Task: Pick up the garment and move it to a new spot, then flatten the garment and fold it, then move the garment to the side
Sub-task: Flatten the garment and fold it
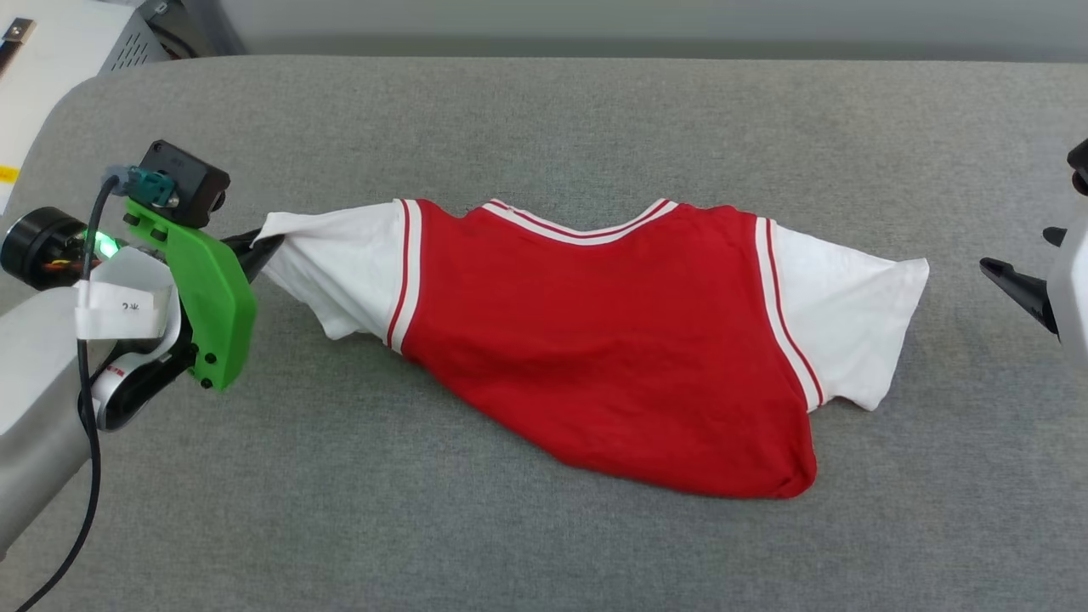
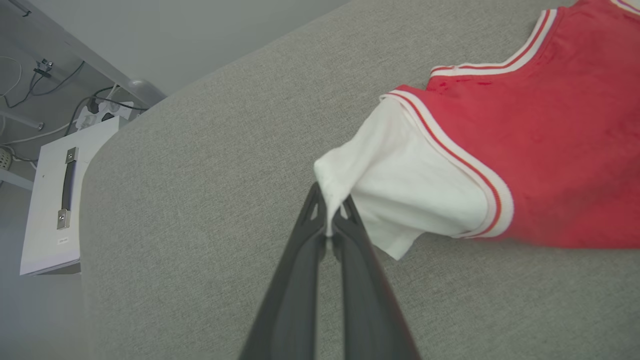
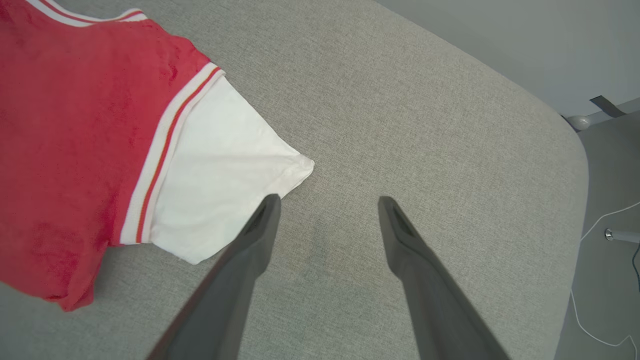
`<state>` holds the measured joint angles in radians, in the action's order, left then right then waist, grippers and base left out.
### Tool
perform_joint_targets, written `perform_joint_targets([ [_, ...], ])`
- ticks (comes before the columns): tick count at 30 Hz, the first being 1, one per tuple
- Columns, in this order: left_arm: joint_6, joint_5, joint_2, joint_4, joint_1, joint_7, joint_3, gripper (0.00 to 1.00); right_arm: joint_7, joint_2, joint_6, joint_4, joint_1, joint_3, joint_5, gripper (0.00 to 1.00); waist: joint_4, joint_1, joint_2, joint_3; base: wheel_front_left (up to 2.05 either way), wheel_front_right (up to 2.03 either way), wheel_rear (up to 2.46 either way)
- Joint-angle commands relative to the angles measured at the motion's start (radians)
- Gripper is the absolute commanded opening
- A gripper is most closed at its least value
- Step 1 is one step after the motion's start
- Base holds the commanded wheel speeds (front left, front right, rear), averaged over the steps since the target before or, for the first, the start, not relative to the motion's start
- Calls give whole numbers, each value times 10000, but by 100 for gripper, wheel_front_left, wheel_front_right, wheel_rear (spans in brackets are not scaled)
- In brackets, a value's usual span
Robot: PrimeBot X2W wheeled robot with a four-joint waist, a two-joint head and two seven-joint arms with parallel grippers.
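Head view, surface: a grey woven-fabric table top (image 1: pixel 544 527) with rounded corners lay under everything.
Head view, garment: the garment (image 1: pixel 595 340), a red jersey-style shirt with white short sleeves and red-and-white striped trim, lay near the middle of the table top. Its plain red side faced up, its neckline pointed to the far edge, and its hem was bunched at the near right.
Head view, left gripper: the left gripper (image 1: pixel 259 246), two long dark fingers behind a green plastic bracket (image 1: pixel 208 297), was clamped on the tip of the left sleeve (image 1: pixel 331 263), which was drawn out to a point.
Head view, right gripper: the right gripper (image 1: pixel 1013 247) stood at the frame's right edge, apart from the right sleeve (image 1: pixel 850 323), which lay flat.
Left wrist view, left gripper: the fingers (image 2: pixel 300 280) met at their tips, pinching a corner of the white cuff between them.
Left wrist view, garment: the left sleeve (image 2: pixel 400 190) bunched toward the pinch, with the red body (image 2: pixel 550 150) behind it.
Left wrist view, surroundings: a white box with a black handle (image 2: pixel 55 200) stood beyond the table top's corner.
Right wrist view, right gripper: the jaws stood wide apart and held nothing, over bare grey fabric (image 3: pixel 425 125).
Right wrist view, garment: the right sleeve (image 3: pixel 220 175) lay flat just beside one fingertip (image 3: pixel 267 210). They did not touch.
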<state>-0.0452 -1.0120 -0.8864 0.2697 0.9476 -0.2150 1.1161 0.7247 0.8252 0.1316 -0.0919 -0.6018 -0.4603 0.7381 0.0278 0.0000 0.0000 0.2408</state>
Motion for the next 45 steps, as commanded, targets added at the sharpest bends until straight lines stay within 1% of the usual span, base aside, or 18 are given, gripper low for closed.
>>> perform_joint_targets([
  [1,92,227,57,-111,158,33,-44,0,388,83,-9,-183,-435,-366,123,100,263,0,0,359,0,0,0],
  [5,168,356,143,-341,355,50,-75,0,980,-173,-9,-927,-1325,-1050,504,100,404,0,0,735,0,0,0],
  [7,196,433,180,-423,468,70,-95,0,1039,-368,-9,-1375,-1711,-1319,578,100,472,0,0,920,0,0,0],
  [8,220,494,214,-498,581,90,-123,0,968,-565,-9,-1810,-2050,-1605,546,100,526,0,0,1121,0,0,0],
  [10,239,540,252,-548,681,123,-155,0,814,-788,-9,-2297,-2307,-1857,521,100,565,0,0,1304,0,0,0],
  [14,232,569,346,-544,768,187,-175,0,257,-1187,-9,-3345,-2522,-2350,410,100,611,0,0,1535,0,0,0],
  [16,216,588,405,-513,815,222,-178,0,-64,-1244,-9,-3787,-2486,-2676,338,100,650,0,0,1621,0,0,0],
  [19,188,603,468,-415,828,277,-163,0,-248,-1322,-9,-4345,-2233,-3251,594,100,655,0,0,1660,0,0,0],
  [23,234,586,507,-357,773,278,-129,0,-681,-1344,-9,-4624,-2143,-3831,874,100,579,0,0,1630,0,0,0],
  [24,244,583,508,-360,761,255,-114,0,-824,-1325,-9,-4625,-2167,-3965,899,87,563,0,0,1611,0,0,0],
  [25,254,576,502,-357,747,234,-100,0,-1007,-1280,-9,-4609,-2226,-4141,901,0,533,0,0,1583,0,0,0],
  [32,69,524,540,9,640,383,-38,0,-2421,-1090,-9,-4617,-2793,-4702,1305,0,309,0,0,970,0,0,0],
  [38,31,686,473,-3,604,833,-73,0,-3903,-675,-9,-4323,-3186,-4895,1419,0,128,0,0,111,0,0,0],
  [40,77,776,419,-143,631,1020,-123,0,-4401,-456,-9,-4135,-3302,-4862,1453,0,85,0,0,-118,0,0,0],
  [45,463,1181,190,-724,752,1571,-310,0,-5573,80,-9,-3523,-3428,-4635,1413,0,-21,0,0,-679,0,0,0],
])
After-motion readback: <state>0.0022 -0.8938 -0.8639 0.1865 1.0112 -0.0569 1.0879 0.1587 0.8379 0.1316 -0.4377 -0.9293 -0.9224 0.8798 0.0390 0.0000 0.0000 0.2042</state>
